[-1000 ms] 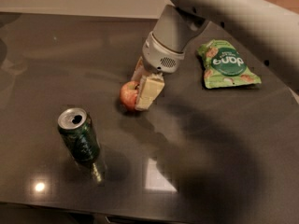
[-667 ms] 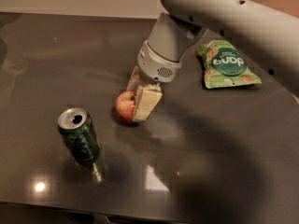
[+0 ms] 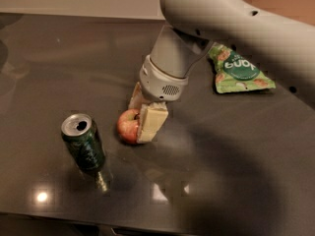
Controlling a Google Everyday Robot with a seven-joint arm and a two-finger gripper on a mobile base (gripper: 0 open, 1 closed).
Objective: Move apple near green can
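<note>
red apple (image 3: 126, 127) is at the opening gripper (image 3: 139, 124), low on the dark table (image 3: 236, 151), near the green can (image 3: 83, 142).

Gripper (image 3: 140, 121) jaws open at apple (image 3: 126, 127) near green can (image 3: 84, 145).

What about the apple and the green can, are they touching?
Apart. The camera view shows a strip of table between the apple and the green can; the gripper, right of the can, is opening at the apple.
</note>
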